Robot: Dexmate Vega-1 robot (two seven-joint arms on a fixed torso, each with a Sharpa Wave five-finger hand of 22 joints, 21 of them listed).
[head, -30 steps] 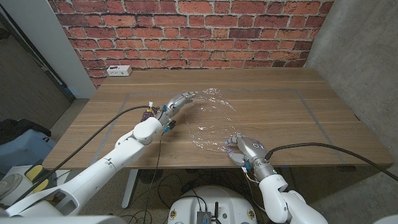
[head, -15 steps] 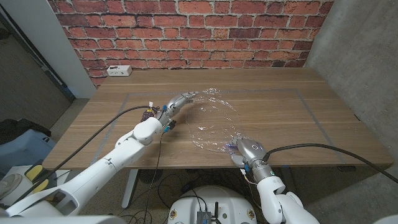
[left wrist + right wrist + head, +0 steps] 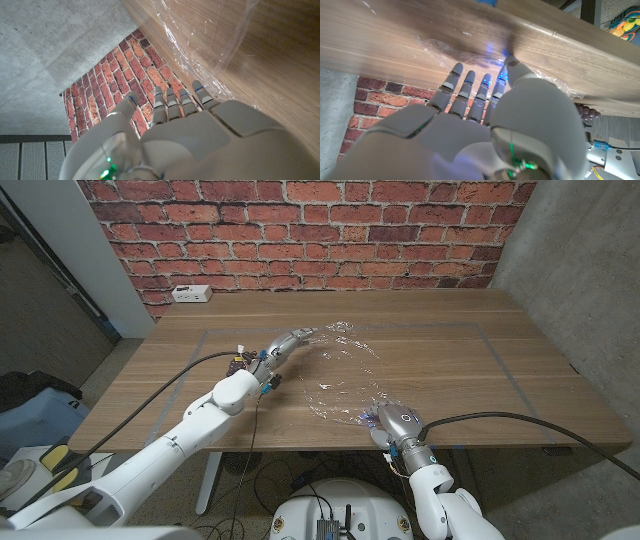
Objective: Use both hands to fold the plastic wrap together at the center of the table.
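Clear plastic wrap (image 3: pixel 345 375) lies mid-table; the left hand (image 3: pixel 288 343) hovers above its ten-o'clock edge, the right hand (image 3: pixel 393 421) touches its five-o'clock edge.

Even, soft overhead light fills the head view, which is sharp, with faint shadows on the wooden table (image 3: pixel 470 370) and small white glints on the plastic wrap (image 3: pixel 345 375). In the wrist views the near hands blur. A blue glow tints the right hand (image 3: pixel 485 125) fingertips.
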